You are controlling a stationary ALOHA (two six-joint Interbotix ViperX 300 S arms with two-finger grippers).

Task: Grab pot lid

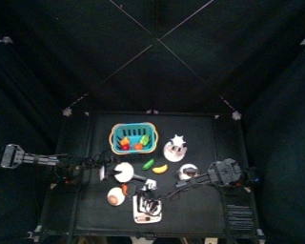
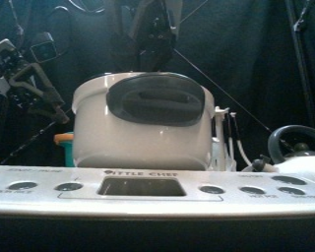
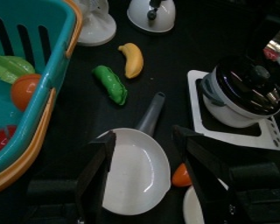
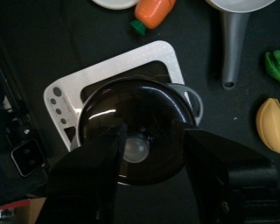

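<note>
The dark pot lid [image 4: 133, 114] sits on a white pot [image 2: 141, 128], which stands on the white toy stove [image 4: 95, 83]. The lid's small knob [image 4: 136, 150] is on top. My right gripper [image 4: 140, 164] hangs right above the lid, jaws open on either side of the knob. In the top view it reaches in over the stove [image 1: 152, 197]. The lid also shows in the front view [image 2: 157, 98] and the left wrist view [image 3: 248, 83]. My left gripper [image 3: 140, 171] is open and empty over a white frying pan [image 3: 133, 166], left of the stove.
A teal basket [image 1: 133, 139] of toy food stands at the back. A white kettle [image 1: 177, 146], a banana [image 3: 130, 59], a green vegetable [image 3: 109, 84] and a carrot [image 4: 156, 10] lie around the stove. The pan's grey handle [image 4: 233, 48] points right, passing behind the pot.
</note>
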